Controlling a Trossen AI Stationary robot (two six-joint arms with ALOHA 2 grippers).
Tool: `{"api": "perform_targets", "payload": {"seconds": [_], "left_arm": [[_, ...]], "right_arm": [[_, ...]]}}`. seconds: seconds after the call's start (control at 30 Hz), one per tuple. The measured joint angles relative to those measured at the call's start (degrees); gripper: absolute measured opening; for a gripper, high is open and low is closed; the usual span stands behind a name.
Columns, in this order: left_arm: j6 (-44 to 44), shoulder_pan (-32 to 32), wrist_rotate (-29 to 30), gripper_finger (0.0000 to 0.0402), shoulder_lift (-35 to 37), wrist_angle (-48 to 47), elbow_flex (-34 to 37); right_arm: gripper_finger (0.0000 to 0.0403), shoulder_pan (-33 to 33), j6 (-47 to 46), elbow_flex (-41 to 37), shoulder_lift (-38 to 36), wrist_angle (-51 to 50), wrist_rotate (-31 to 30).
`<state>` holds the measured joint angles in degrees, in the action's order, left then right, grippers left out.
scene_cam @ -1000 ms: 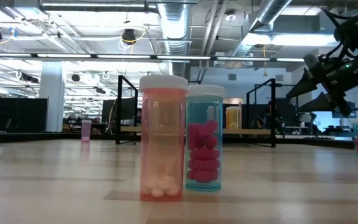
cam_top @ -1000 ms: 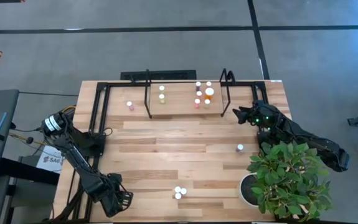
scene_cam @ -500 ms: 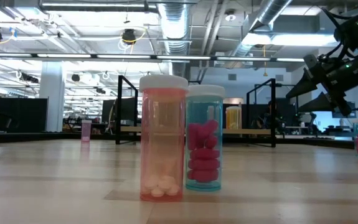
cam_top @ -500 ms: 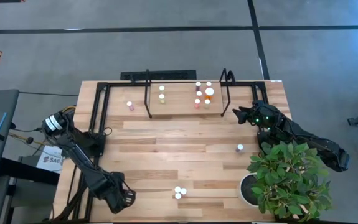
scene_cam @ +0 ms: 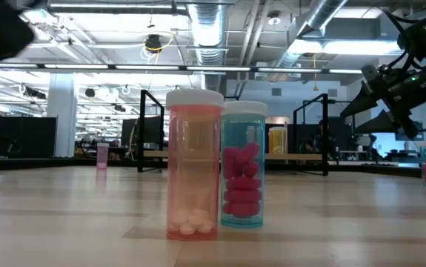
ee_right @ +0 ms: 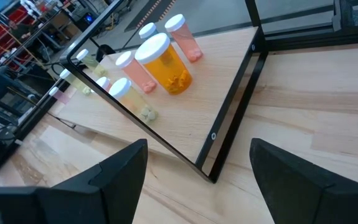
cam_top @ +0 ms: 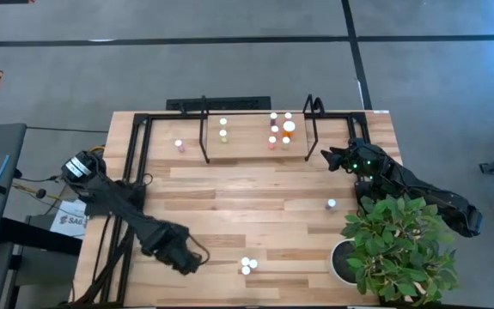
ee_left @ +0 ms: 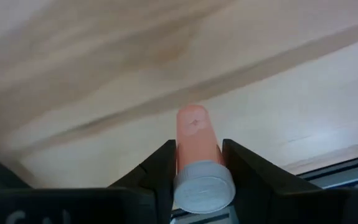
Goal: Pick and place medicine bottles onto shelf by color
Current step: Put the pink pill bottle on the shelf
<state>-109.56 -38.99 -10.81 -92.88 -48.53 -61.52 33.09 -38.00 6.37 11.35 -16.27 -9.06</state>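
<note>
My left gripper [cam_top: 185, 257] is over the near left part of the table, shut on a pale pink medicine bottle [ee_left: 195, 134] with a white cap [ee_left: 203, 186]. My right gripper [cam_top: 328, 158] hangs open and empty by the shelf's right hoop [cam_top: 313, 116]. The shelf [cam_top: 247, 153] at the far edge holds several bottles: two yellowish ones on the left and a pink and orange group [cam_top: 281, 129] on the right. Three bottles [cam_top: 247, 265] stand near the front edge, and one [cam_top: 331, 204] stands at the right. My left gripper pinches the pink bottle's body just behind its cap [ee_left: 194, 158] between its two fingers [ee_left: 161, 168]. The bottle lies along the fingers, cap toward the wrist and bottom pointing away. It is held above the table.
A potted green plant [cam_top: 393, 249] in a white pot [cam_top: 343, 262] stands at the near right, under my right arm. In the low view, a pink bottle [scene_cam: 194, 163] and a blue bottle with pink pills [scene_cam: 243, 165] stand close to the camera. Bare planks lie mid-table.
My left gripper has swung from the near left corner toward the table's right edge and a little toward the far edge. It now shows as a dark blur at the low view's upper left.
</note>
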Motion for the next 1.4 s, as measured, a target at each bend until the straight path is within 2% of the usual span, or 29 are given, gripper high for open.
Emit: {"api": "perform_targets", "payload": {"seconds": [0.3,0.67,0.73,0.83,0.97,1.13,1.4], "left_arm": [[13.6,11.1,0.8,0.0113,0.0,-1.1,-2.6],[24.4,24.3,4.2,0.0113,-0.1,-2.6,-7.4],[25.7,26.4,4.8,0.0113,-1.8,-3.8,-9.3],[28.3,28.9,4.5,0.0108,-6.9,-7.6,-14.4],[35.7,31.8,2.6,0.0104,-15.2,-14.5,-25.0],[44.9,35.4,5.0,0.0103,-21.1,-20.6,-37.2],[59.3,40.8,4.7,0.0103,-27.3,-24.0,-45.8]], "right_arm": [[0.0305,0.0,0.0,0.0,0.0,0.0,0.0],[0.0305,0.0,0.0,0.0,0.0,0.0,0.0],[0.0305,0.0,0.0,0.0,0.0,0.0,0.0],[0.0305,0.0,0.0,0.0,0.0,0.0,0.0],[0.0305,0.0,0.0,0.0,0.0,0.0,0.0],[0.0305,0.0,0.0,0.0,-0.1,-0.1,0.0],[0.0305,0.0,0.0,0.0,-0.1,0.0,0.0]]}}
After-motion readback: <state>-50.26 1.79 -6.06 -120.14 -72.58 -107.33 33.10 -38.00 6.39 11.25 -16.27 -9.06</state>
